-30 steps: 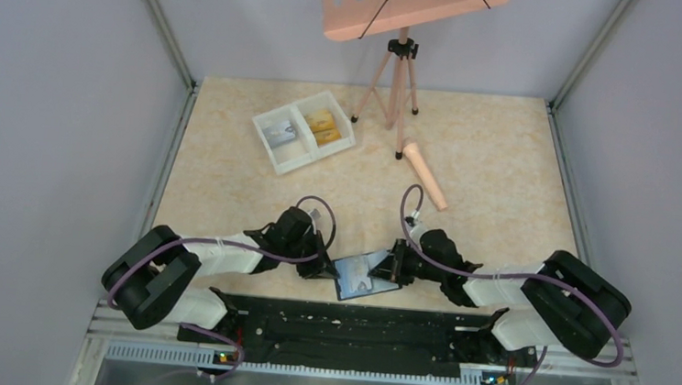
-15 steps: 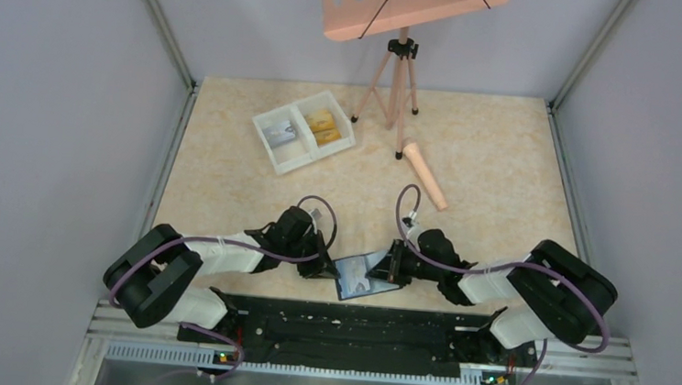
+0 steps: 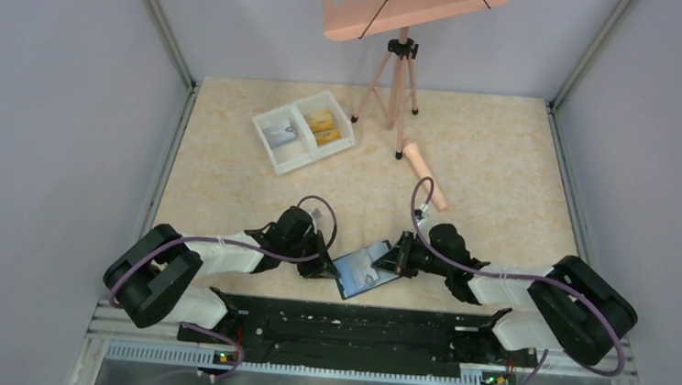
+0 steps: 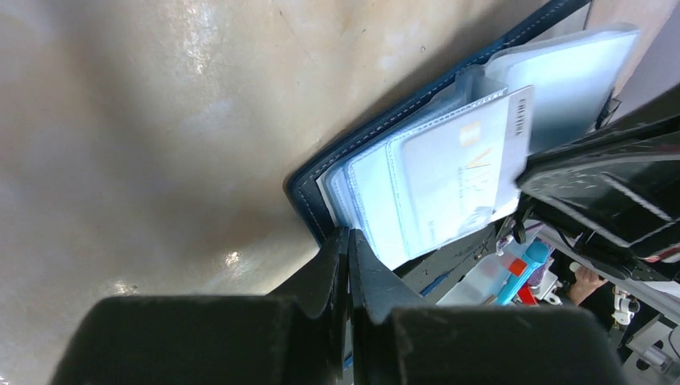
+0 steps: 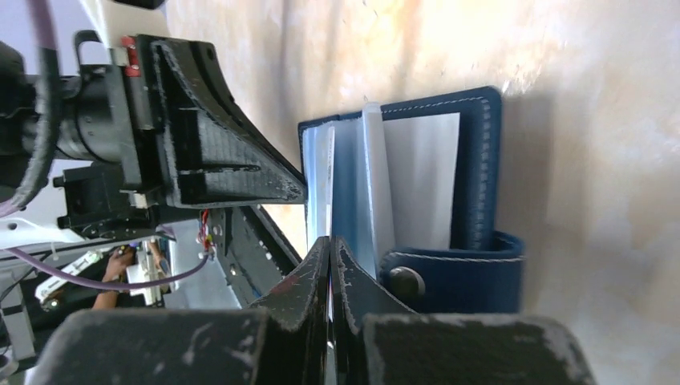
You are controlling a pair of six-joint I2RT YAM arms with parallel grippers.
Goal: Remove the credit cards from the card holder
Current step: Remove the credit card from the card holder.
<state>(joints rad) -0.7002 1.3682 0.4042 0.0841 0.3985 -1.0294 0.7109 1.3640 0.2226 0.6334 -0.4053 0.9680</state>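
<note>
Both arms (image 3: 222,252) stretched low and inward, left claw (image 4: 347,234) clamped on a corner of the open wallet (image 4: 309,200) (pale card (image 4: 457,168) just beyond its tips), right claw (image 5: 330,241) pinched together at the sleeves (image 5: 373,184) opposite.

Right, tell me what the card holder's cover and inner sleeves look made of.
The card holder cover: probably leather or an imitation, matte dark blue, with pale stitching along its edge. The sleeves: thin clear plastic, slightly glossy; a pale card shows through.

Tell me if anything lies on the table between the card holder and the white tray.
Nothing visible lies between the card holder and the white tray. The pink cylinder and the tripod stand off to the right of that line.
</note>
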